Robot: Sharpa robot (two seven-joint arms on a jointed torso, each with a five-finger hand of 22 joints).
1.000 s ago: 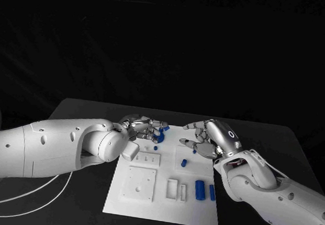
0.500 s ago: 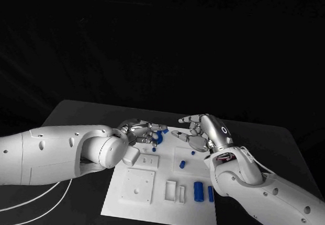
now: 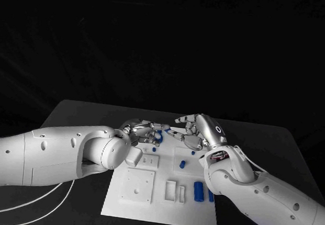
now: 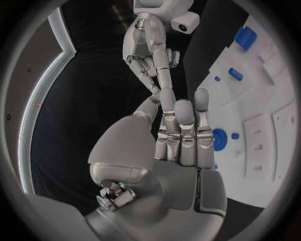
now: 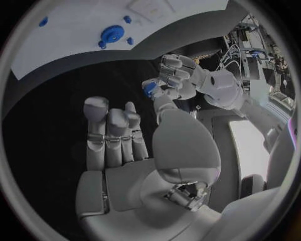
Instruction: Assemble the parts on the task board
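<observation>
The white task board (image 3: 162, 209) lies in the middle of the black table. My left hand (image 3: 140, 129) hovers over the board's far left corner and pinches a small blue part (image 3: 159, 137) at its fingertips; the right wrist view shows that part (image 5: 149, 90) in the left hand (image 5: 182, 75). My right hand (image 3: 197, 130) hangs just to the right of it, fingers spread and holding nothing, its fingertips almost touching the left hand's. A blue gear (image 4: 219, 139) sits on the board below the left hand, also seen as the gear (image 5: 112, 34) in the right wrist view.
Two blue cylinders (image 3: 199, 191) lie side by side at the board's right, and a smaller blue peg (image 3: 182, 164) lies above them. White blocks (image 3: 140, 184) stand on the board's near left. A white cable (image 3: 19, 206) trails over the table at the left.
My right hand has moved left and away from me, closing on the left hand's fingertips. The left hand still holds its blue part in nearly the same place.
</observation>
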